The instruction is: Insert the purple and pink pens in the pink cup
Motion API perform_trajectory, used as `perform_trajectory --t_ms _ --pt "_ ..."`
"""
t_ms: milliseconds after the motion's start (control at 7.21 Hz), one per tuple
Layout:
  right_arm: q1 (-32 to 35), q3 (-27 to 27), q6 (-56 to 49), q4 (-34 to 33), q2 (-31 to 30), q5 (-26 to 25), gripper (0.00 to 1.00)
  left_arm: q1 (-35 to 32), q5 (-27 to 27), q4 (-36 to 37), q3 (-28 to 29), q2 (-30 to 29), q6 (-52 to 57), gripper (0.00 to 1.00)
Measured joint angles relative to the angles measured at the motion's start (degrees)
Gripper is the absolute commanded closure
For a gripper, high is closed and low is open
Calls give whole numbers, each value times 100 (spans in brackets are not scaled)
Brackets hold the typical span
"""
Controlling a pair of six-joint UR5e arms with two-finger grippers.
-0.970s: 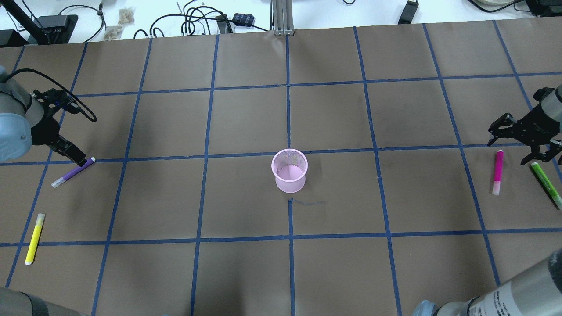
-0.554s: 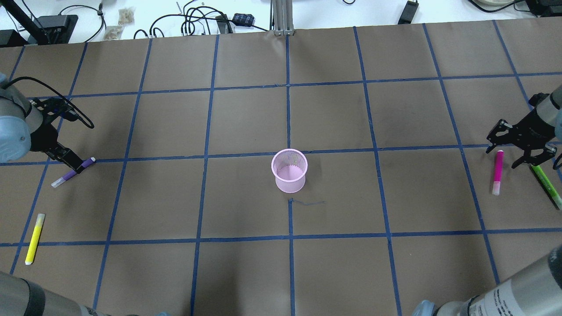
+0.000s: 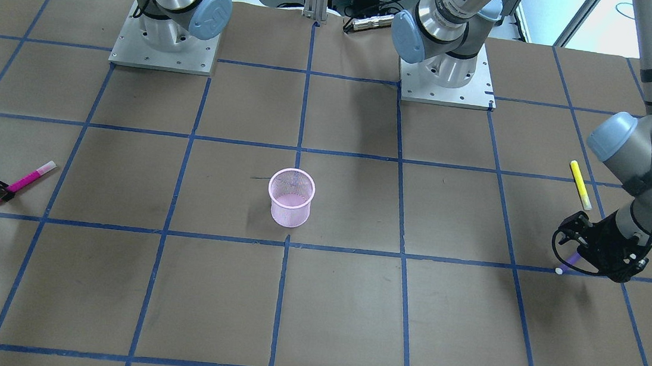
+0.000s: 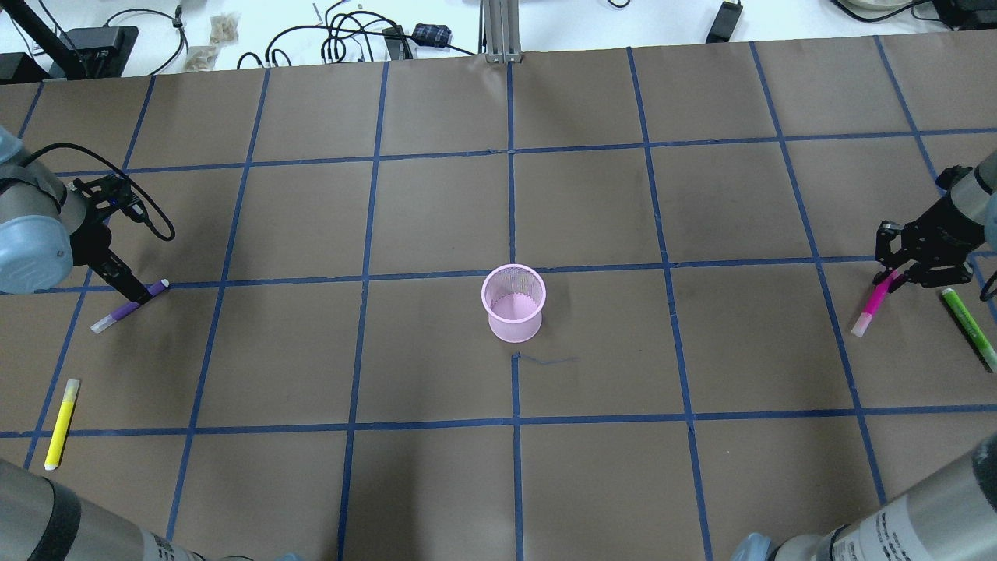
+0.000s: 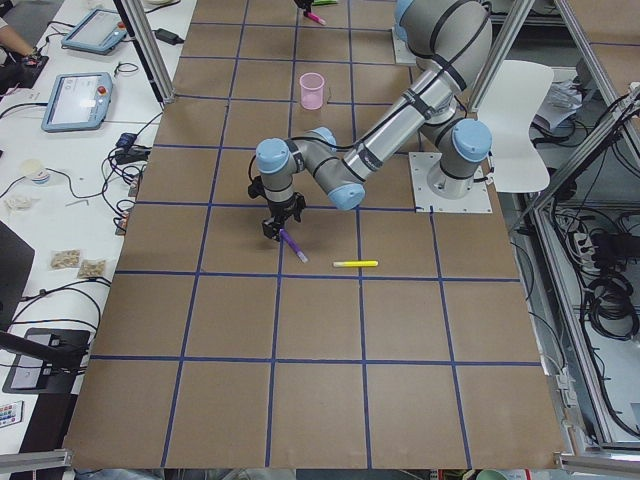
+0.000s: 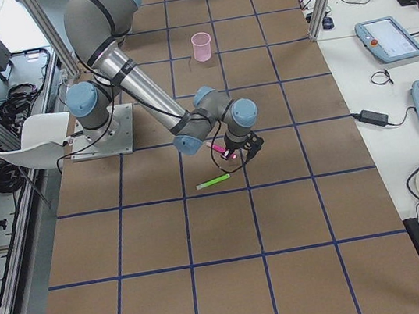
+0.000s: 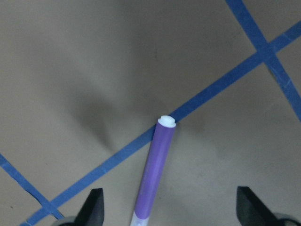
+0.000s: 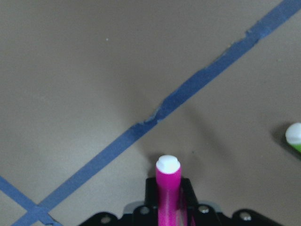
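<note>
**One pen pinched, one only straddled**

R gripper is clamped tight on the slim magenta-pink pen, holding it near one end. R wrist cam: barrel sits btw the black pads, w/ the white end knob poking out ahead. In the overhead view the pink pen slants from the gripper toward the robot's side & toward table centre, pale cap at the far end. Can't tell if that cap touches the table. A thin lime-green highlighter lies flat just beside the R gripper on its outer side, not touching the pink pen.

L gripper is spread wide, fingers either side of the purple pen, which has a white end knob. There are gaps on both sides & no contact seen. The purple pen lies flat on the brown-paper table w/ its blue tape grid, knob end right on a tape line. A yellow highlighter lies flat near it, closer to the robot, apart from it.

The pink wire-mesh cup stands upright approx mid-table, btw the two arms & well apart from both pens.
</note>
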Motion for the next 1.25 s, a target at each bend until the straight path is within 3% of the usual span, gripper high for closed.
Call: perform_trajectory --t_ms 416,832,970,1248 --pt "345 -244 209 190 -533 65 100 42 -270 164 -39 -96 670 0" --pt "1890 -373 1963 192 -1248 -50 100 175 -402 164 -137 -233 795 0" --pt "2486 -388 2683 105 -1350 -232 100 185 -418 175 -147 -269 790 6" --pt "3905 -395 4398 -47 -1394 -842 100 194 -428 378 -153 -360 786 63"
